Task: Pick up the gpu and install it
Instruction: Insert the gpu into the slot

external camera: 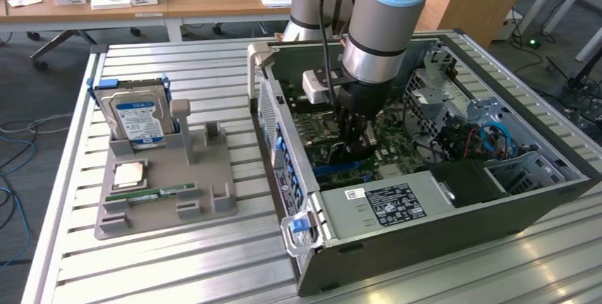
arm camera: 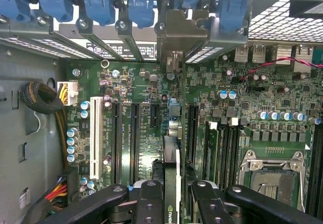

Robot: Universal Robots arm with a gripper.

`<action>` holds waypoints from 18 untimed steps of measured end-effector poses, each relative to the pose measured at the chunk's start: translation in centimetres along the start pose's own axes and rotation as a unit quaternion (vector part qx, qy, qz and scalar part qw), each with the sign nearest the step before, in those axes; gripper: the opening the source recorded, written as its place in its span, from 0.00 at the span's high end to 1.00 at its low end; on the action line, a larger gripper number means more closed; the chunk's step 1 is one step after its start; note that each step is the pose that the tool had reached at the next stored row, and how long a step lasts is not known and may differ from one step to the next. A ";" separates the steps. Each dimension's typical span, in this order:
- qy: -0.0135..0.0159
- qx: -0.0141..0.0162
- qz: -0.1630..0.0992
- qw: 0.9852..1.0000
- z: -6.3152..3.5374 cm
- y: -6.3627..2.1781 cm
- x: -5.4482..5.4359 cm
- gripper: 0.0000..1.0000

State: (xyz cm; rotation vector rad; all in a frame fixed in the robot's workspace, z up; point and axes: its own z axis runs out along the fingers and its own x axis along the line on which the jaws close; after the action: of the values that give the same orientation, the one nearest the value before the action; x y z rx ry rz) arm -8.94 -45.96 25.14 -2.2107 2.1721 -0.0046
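Dark and thin, the gpu sits edge-on between the two black fingers of my claw, which I see pinching it from both sides. From the wrist camera, its pale metal bracket stands at the row of blue slot clips on the case wall. The board's edge runs in line with the long black slots of the green motherboard, between two of them. I cannot tell whether its lower edge touches a slot or hangs just above it.

In the exterior view my arm reaches straight down into the open computer case, with the claw low over the motherboard near the middle of the case. The case lies on its side on the slatted metal surface.

Well apart, toward the exterior view's left, a grey holder carries a hard drive standing upright. A square chip and a green memory stick lie flat in front of it.
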 end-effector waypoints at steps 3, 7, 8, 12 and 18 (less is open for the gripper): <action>0.000 0.000 0.001 1.000 0.00 0.01 0.0 0.74; 0.000 0.000 0.005 1.000 0.00 0.01 0.0 0.74; 0.000 0.000 0.007 1.000 0.00 0.01 0.0 0.74; 0.000 0.000 0.009 1.000 0.01 0.01 0.0 0.74; 0.000 0.000 0.010 1.000 0.13 0.09 0.0 0.74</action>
State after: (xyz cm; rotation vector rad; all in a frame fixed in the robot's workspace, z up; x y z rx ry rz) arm -9.02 -45.98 25.01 -2.1881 2.1948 -0.0055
